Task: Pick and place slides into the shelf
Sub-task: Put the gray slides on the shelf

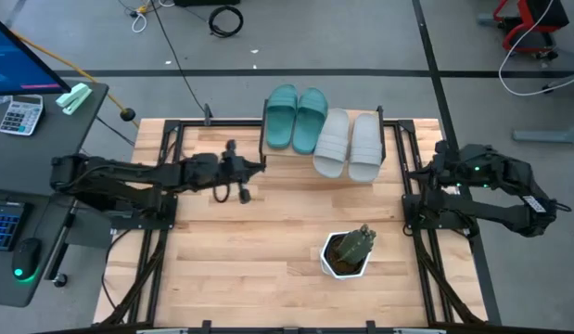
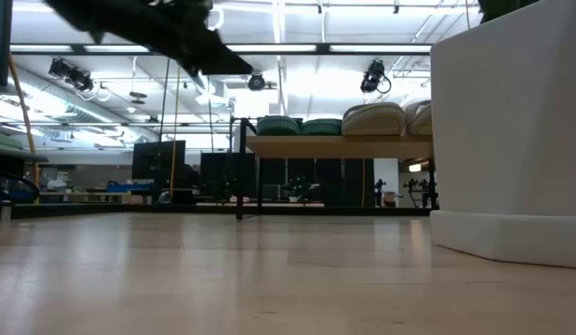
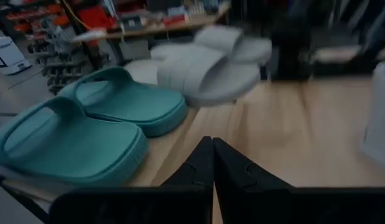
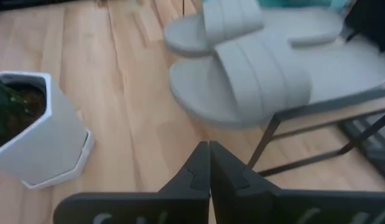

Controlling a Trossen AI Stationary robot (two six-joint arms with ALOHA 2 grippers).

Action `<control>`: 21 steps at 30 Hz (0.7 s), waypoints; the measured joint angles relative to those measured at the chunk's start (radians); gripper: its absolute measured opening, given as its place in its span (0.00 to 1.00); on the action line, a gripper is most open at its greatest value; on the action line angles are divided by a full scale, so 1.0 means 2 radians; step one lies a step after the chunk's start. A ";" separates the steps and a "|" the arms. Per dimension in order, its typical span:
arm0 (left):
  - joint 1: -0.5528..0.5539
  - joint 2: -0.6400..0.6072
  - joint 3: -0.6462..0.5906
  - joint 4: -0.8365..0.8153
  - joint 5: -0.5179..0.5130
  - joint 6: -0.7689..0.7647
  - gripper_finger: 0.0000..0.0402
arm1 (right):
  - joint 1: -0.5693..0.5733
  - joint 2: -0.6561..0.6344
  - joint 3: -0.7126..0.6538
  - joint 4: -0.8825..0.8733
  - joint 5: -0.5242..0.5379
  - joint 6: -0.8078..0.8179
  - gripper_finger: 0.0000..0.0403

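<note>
Fingers of the left gripper (image 3: 212, 163) are pressed together and hold nothing; the tip hangs above the table, just beside the shelf's (image 1: 268, 153) near corner. Straight ahead of it lie the two teal slides (image 3: 86, 127) side by side on the plank, and beyond them the two grey slides (image 3: 208, 62). All four slides seem to be on the shelf already, so the step in hand is probably to draw back without touching anything. To do it well, this gripper should go up and away from the shelf leg and keep the fingers together so they cannot catch a strap. The grey pair hangs a little over the front edge, so a push here can drop it.

The right gripper (image 4: 209, 168) is also closed and empty, near the shelf's other end, with the plant pot (image 4: 37, 134) to one side.
</note>
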 joint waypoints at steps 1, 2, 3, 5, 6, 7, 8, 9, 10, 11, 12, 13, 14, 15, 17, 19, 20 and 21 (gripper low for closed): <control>-0.002 -0.018 -0.018 0.015 0.000 -0.009 0.01 | 0.000 0.000 -0.007 0.000 -0.002 0.005 0.00; -0.003 -0.035 -0.038 0.029 -0.001 -0.017 0.01 | 0.000 0.000 -0.014 0.001 -0.003 0.008 0.00; -0.006 -0.051 -0.058 0.046 -0.001 -0.026 0.01 | 0.000 0.000 -0.020 0.003 -0.003 0.010 0.00; -0.010 -0.083 -0.100 0.077 0.000 -0.042 0.02 | 0.000 0.000 -0.031 0.008 -0.009 0.012 0.00; -0.013 -0.097 -0.118 0.098 -0.001 -0.050 0.02 | 0.000 0.000 -0.035 0.012 -0.014 0.013 0.00; -0.015 -0.113 -0.138 0.120 -0.001 -0.057 0.03 | 0.000 0.000 -0.037 0.016 -0.019 0.015 0.00; -0.017 -0.125 -0.155 0.141 -0.003 -0.062 0.03 | 0.000 0.000 -0.039 0.019 -0.023 0.018 0.00; -0.020 -0.137 -0.171 0.156 -0.005 -0.066 0.02 | 0.000 0.000 -0.040 0.020 -0.027 0.022 0.00; -0.021 -0.147 -0.188 0.168 -0.006 -0.073 0.02 | 0.000 0.000 -0.040 0.021 -0.029 0.026 0.00; -0.021 -0.156 -0.201 0.179 -0.009 -0.076 0.01 | 0.000 0.000 -0.040 0.021 -0.031 0.031 0.00; -0.022 -0.165 -0.214 0.187 -0.009 -0.080 0.01 | 0.000 0.000 -0.040 0.021 -0.034 0.035 0.00; -0.022 -0.174 -0.225 0.197 -0.010 -0.087 0.01 | 0.000 -0.001 -0.040 0.021 -0.037 0.038 0.00; -0.021 -0.181 -0.234 0.201 -0.010 -0.092 0.02 | 0.000 -0.003 -0.040 0.022 -0.040 0.040 0.00; -0.021 -0.189 -0.242 0.201 -0.010 -0.097 0.02 | 0.000 -0.006 -0.040 0.023 -0.044 0.043 0.00; -0.021 -0.199 -0.253 0.198 -0.002 -0.101 0.03 | 0.000 -0.014 -0.040 0.023 -0.051 0.050 0.00; -0.021 -0.206 -0.258 0.198 0.018 -0.100 0.02 | 0.000 -0.028 -0.040 0.023 -0.055 0.059 0.00; -0.021 -0.209 -0.260 0.198 0.029 -0.098 0.01 | 0.000 -0.037 -0.040 0.023 -0.055 0.063 0.00; -0.021 -0.211 -0.263 0.197 0.035 -0.093 0.01 | 0.000 -0.046 -0.040 0.023 -0.054 0.068 0.00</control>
